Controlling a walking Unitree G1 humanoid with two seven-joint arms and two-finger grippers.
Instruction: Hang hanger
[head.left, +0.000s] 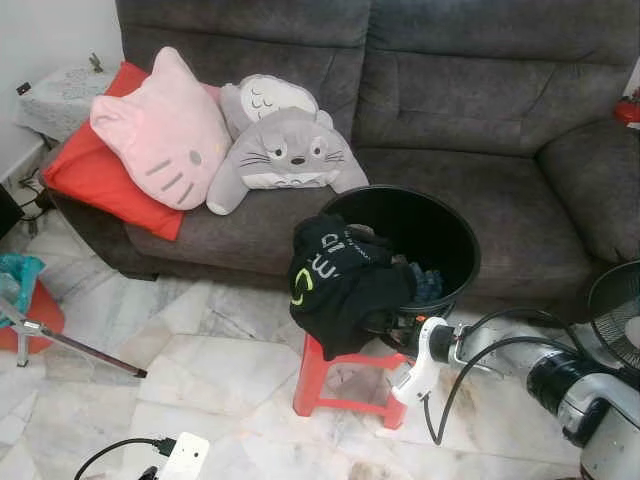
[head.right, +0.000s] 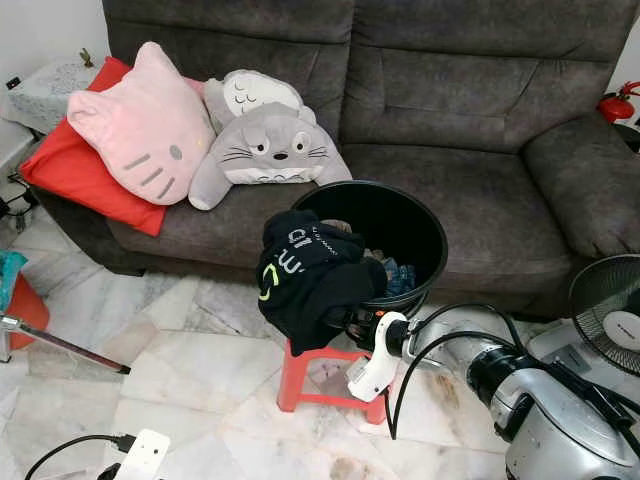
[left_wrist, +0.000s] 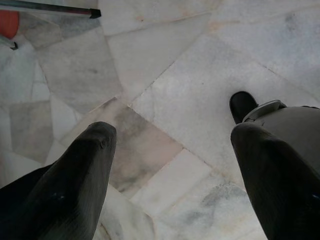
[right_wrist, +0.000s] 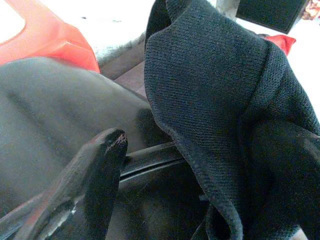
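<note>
A black garment with white and green lettering (head.left: 338, 282) hangs over the near rim of a black bucket (head.left: 455, 235), which stands on a red plastic stool (head.left: 322, 378) in front of the sofa. More dark clothes lie inside the bucket. My right gripper (head.right: 356, 318) reaches in low from the right, at the bucket's near rim under the garment's hem. In the right wrist view one black finger (right_wrist: 97, 177) lies against the bucket wall, and the black cloth (right_wrist: 215, 90) drapes over the other side. My left gripper (left_wrist: 172, 140) hangs open over the marble floor.
A grey sofa (head.left: 480, 110) fills the back, with a pink cat cushion (head.left: 165, 130), a grey plush cushion (head.left: 285, 150) and a red pillow (head.left: 95, 175). A fan (head.left: 618, 315) stands at the right. A tripod leg (head.left: 75, 345) is on the floor at the left.
</note>
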